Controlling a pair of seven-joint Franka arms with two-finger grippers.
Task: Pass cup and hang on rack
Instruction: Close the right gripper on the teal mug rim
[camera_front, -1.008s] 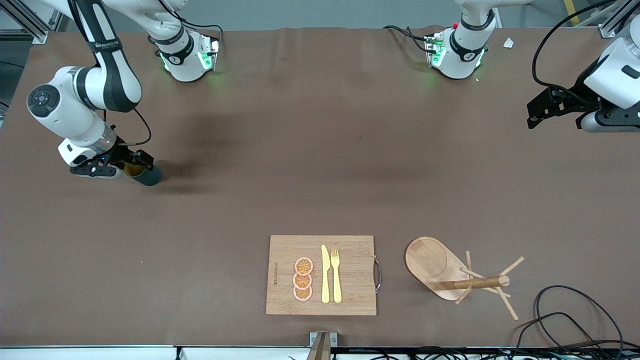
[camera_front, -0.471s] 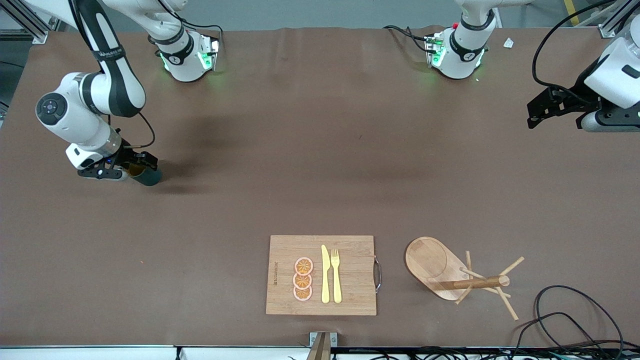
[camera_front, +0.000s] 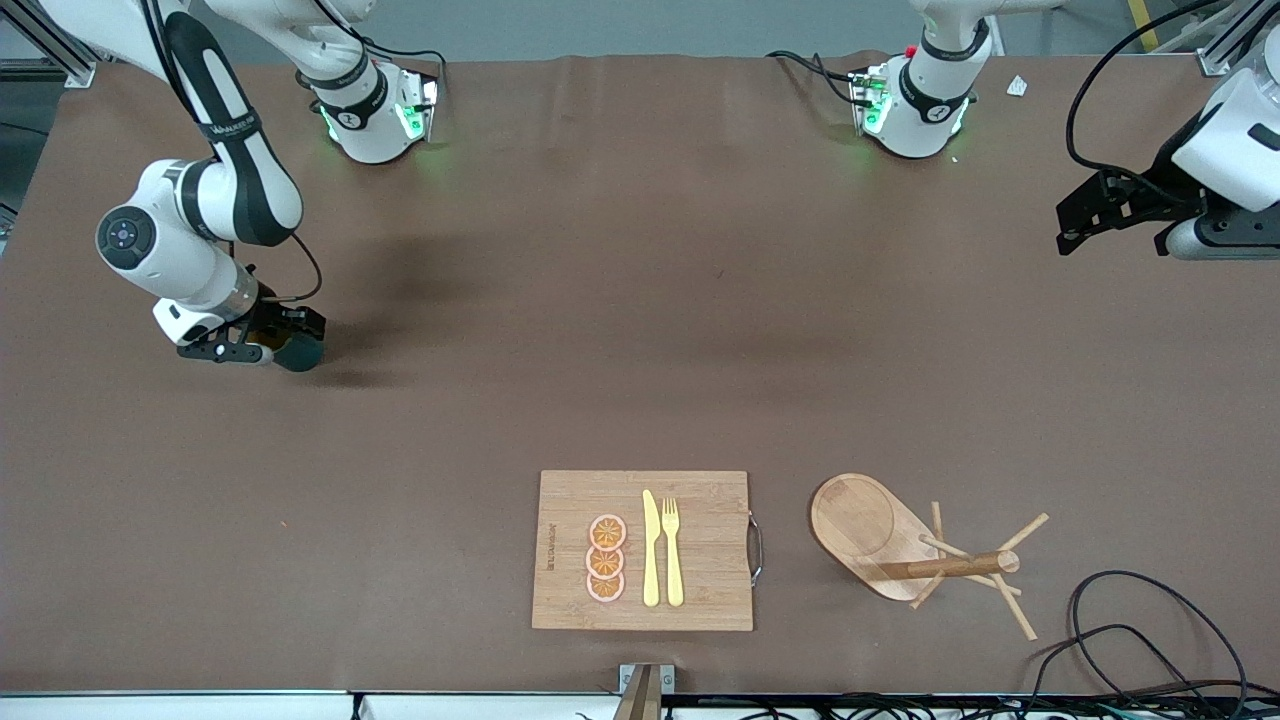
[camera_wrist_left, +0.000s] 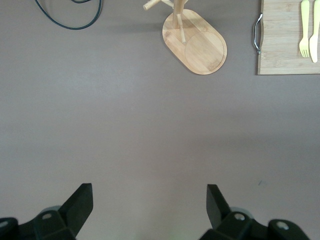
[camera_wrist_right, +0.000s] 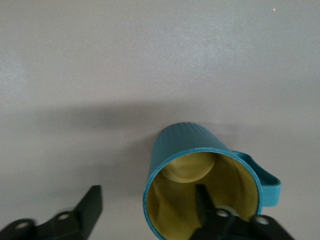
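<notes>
The cup (camera_front: 298, 352) is dark teal with a mustard-yellow inside and a small teal handle (camera_wrist_right: 267, 182); it stands at the right arm's end of the table. The rack (camera_front: 905, 548), of light wood, stands on its oval base beside the cutting board (camera_front: 643, 550), toward the left arm's end.

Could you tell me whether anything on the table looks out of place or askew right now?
No: the cup stands upright near the right arm's end of the table, its yellow inside facing the right gripper, one finger of which reaches into its mouth. The rack stands upright, and the cutting board looks tidy.
</notes>
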